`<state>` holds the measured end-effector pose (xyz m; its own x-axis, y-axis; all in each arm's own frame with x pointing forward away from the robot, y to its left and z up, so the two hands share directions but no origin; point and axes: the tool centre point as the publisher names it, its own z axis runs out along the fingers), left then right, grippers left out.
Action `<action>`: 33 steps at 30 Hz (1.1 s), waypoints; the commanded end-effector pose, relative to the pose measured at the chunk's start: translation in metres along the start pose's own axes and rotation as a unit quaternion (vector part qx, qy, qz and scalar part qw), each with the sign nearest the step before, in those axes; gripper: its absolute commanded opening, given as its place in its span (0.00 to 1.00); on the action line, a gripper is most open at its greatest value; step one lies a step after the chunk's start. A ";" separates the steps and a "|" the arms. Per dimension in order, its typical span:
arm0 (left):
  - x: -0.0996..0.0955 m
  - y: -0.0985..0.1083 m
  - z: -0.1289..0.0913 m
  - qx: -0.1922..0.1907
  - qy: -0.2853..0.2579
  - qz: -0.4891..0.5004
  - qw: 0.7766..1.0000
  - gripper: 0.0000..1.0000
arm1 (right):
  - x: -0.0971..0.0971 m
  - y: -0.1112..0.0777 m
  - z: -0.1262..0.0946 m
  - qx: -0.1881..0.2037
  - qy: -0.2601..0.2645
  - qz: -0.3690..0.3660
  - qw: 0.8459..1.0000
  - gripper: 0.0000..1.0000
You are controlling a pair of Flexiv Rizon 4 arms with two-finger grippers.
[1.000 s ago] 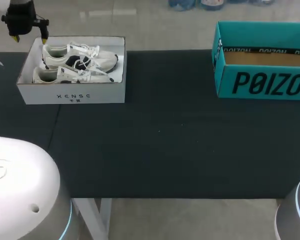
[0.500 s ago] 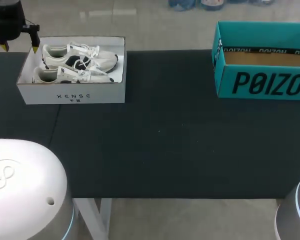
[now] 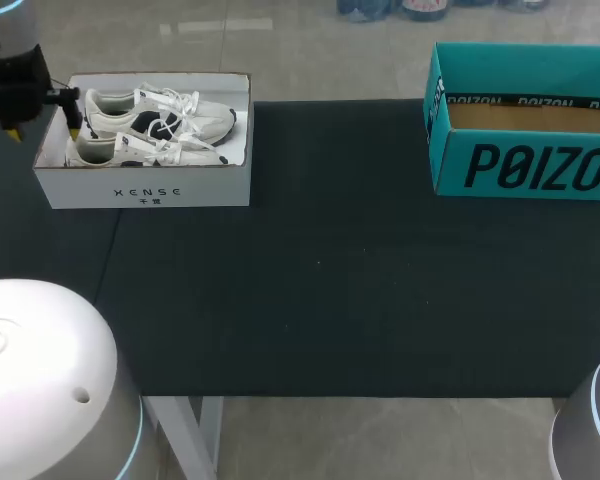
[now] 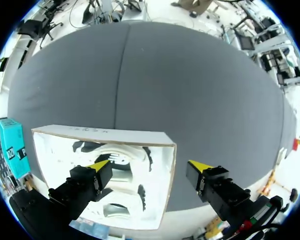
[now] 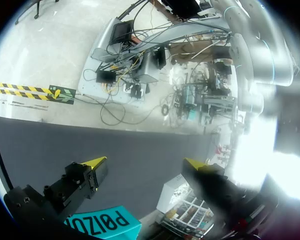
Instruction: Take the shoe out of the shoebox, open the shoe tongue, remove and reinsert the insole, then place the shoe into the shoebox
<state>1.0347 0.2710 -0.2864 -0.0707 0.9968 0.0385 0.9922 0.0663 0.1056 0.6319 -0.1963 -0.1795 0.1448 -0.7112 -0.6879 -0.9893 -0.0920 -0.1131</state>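
At the far left, my left gripper (image 3: 44,132) hangs over the left end of the white shoebox (image 3: 145,190), its two yellow-tipped fingers (image 4: 101,164) spread wide and holding nothing. In the left wrist view they straddle that end wall: one finger is over the inside of the shoebox and the other is outside it, over the dark table (image 3: 330,280). I cannot tell whether either finger touches the cardboard. The shoebox is open, with no lid on it, and sits at the table's far edge. Both shoes lie inside it, side by side along its length. The rear shoe (image 3: 160,112) is against the back wall and the front shoe (image 3: 125,150) is nearer the front wall. Both are white with dark patches and loose white laces. Well to the right of the shoebox, across a stretch of table, an open teal box (image 3: 530,165) stands at the same far edge. My right gripper (image 5: 145,162) shows only in its own wrist view. It is far from the shoebox, with the teal box just under it, its fingers apart and nothing between them.
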 end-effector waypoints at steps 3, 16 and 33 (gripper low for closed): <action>-0.002 0.014 0.015 0.003 -0.012 -0.004 1.000 1.00 | -0.002 0.008 0.001 0.180 0.003 0.000 0.984 1.00; -0.011 0.029 0.048 0.025 -0.017 -0.021 0.999 1.00 | -0.002 0.008 0.001 0.180 0.003 0.000 0.984 1.00; -0.019 0.034 0.070 0.036 -0.004 -0.021 0.999 1.00 | -0.002 0.008 0.001 0.180 0.003 0.000 0.984 1.00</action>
<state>1.0747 0.2578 -0.3515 -0.1118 0.9934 0.0251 0.9932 0.1109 0.0367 0.6319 -0.1962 -0.1795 0.1450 -0.7112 -0.6879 -0.9893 -0.0922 -0.1132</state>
